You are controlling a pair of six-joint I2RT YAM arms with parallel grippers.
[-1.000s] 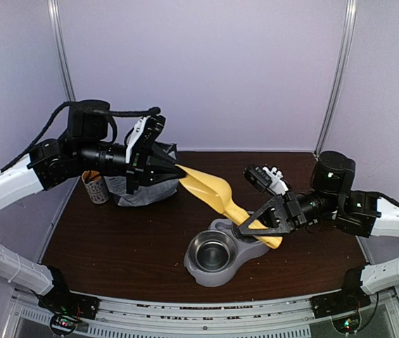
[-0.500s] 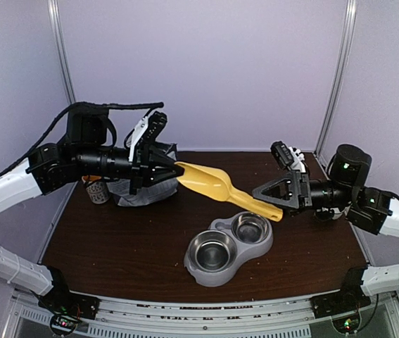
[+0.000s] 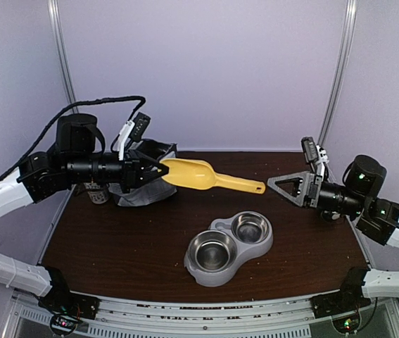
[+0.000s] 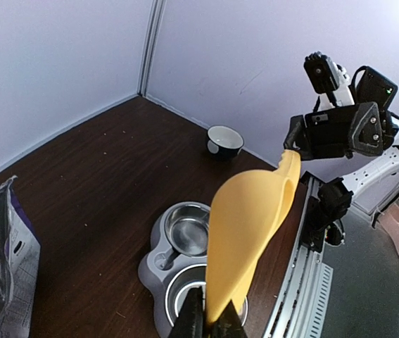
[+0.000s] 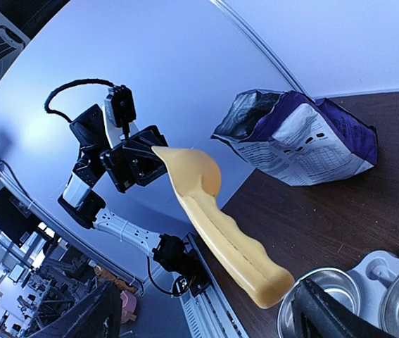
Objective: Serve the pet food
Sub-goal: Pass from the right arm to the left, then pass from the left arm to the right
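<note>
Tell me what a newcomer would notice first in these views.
The yellow scoop hangs in mid-air above the table's middle, pinched at its bowl end by the left pincer. Its handle points at the open right pincer, which stands apart from it. Below sits a grey double dish, both steel cups looking empty, and an opened purple-and-white bag stands behind the left pincer.

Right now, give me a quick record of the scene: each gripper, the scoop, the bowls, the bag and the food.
left gripper: shut on the bowl end of the yellow scoop
right gripper: open, just off the handle tip, not touching
yellow scoop: held roughly level in the air, above the table
double bowl: on the table, both steel bowls empty
bag: open, on the table by the left gripper
pet food: none visible
</note>
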